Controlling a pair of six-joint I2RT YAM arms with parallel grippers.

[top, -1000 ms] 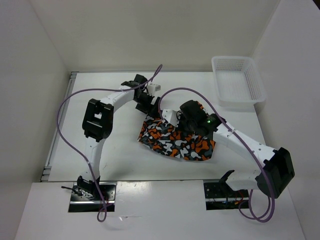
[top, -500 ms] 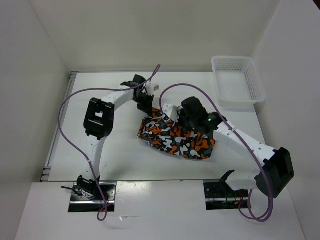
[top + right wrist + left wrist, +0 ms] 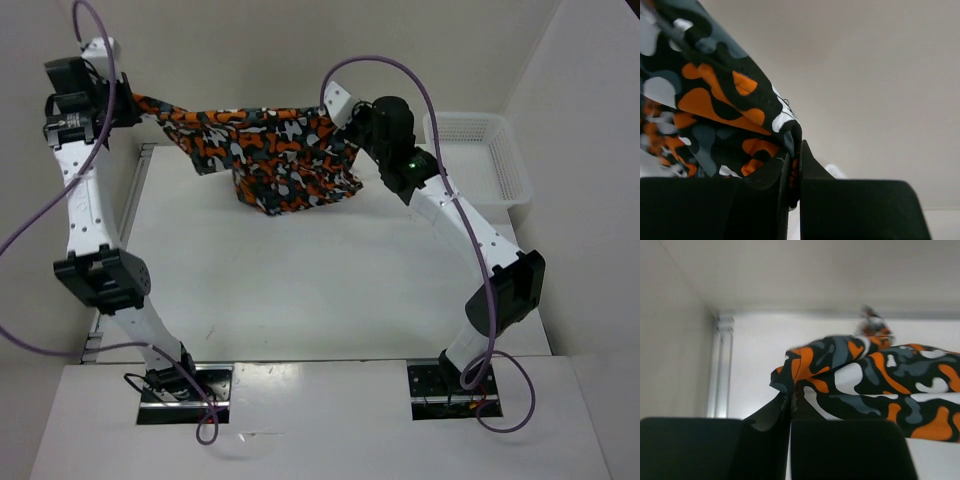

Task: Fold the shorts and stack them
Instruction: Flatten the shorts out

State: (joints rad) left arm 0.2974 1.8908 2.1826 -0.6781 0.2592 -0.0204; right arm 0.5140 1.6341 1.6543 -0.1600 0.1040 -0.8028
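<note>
The shorts [image 3: 262,148], printed in orange, grey, white and black blotches, hang stretched in the air above the back of the table. My left gripper [image 3: 128,100] is shut on their left corner, high at the far left. My right gripper [image 3: 352,125] is shut on the right corner near the middle back. The middle of the cloth sags down between them. In the left wrist view the shorts [image 3: 875,377] run right from my left gripper [image 3: 790,400], which pinches the fabric edge. In the right wrist view the shorts [image 3: 715,115] hang left of my right gripper [image 3: 796,165], clamped on a hem.
A white mesh basket [image 3: 485,160] stands at the back right of the white table [image 3: 300,290]. White walls close in the left, back and right. A metal rail [image 3: 118,280] runs along the table's left edge. Purple cables loop off both arms.
The left gripper shut on the shorts' corner. Both arms then rose and spread apart, lifting the shorts off the table and stretching them out in the air.
</note>
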